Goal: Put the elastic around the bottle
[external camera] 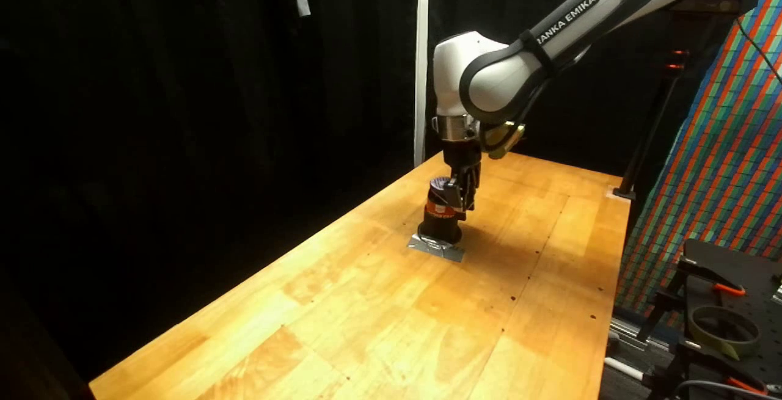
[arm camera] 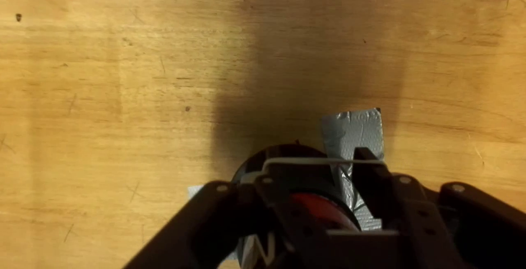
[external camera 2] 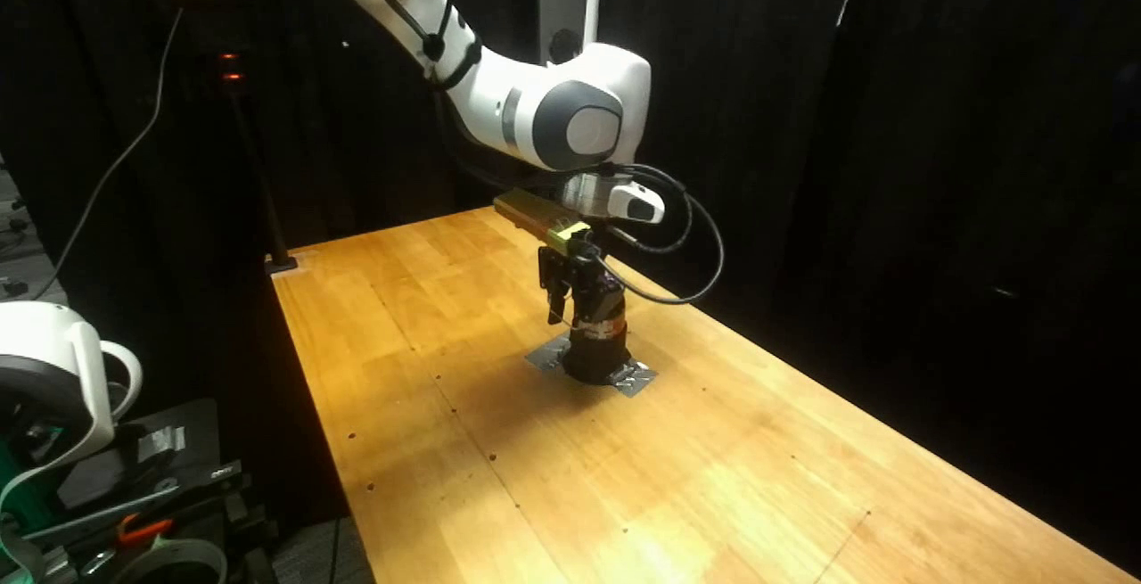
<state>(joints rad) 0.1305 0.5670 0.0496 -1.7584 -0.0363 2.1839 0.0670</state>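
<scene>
Two patches of silver tape (external camera 2: 636, 379) at the foot of the brown bottle (external camera 2: 599, 348) — the near one's closest to us in an exterior view, and my guess is they pin it to the worktop (external camera 2: 713, 468) so a tug won't slide or tip it. The bottle's upright, with its orange-red label showing, and in both exterior views it's nearer the long edge beside the dark curtain (external camera 2: 936, 165) than the opposite long edge, well away from the corners.

Just beside and above it hangs the gripper (arm camera: 333, 174). Wrist view has its jaws standing apart with the pale elastic (arm camera: 304, 161) strung across them, nothing visibly squeezed — I'd say the spread is there to hold the loop stretched enough to fit the bottle. One jaw overlaps the bottle from up there; touching or not, can't tell. Also can't tell if the loop goes round the bottle yet. If not, it probably needs to come down evenly, or it could ping off.

Way back, a black stand (external camera 2: 281, 265) sits at the far corner, out of the way.
</scene>
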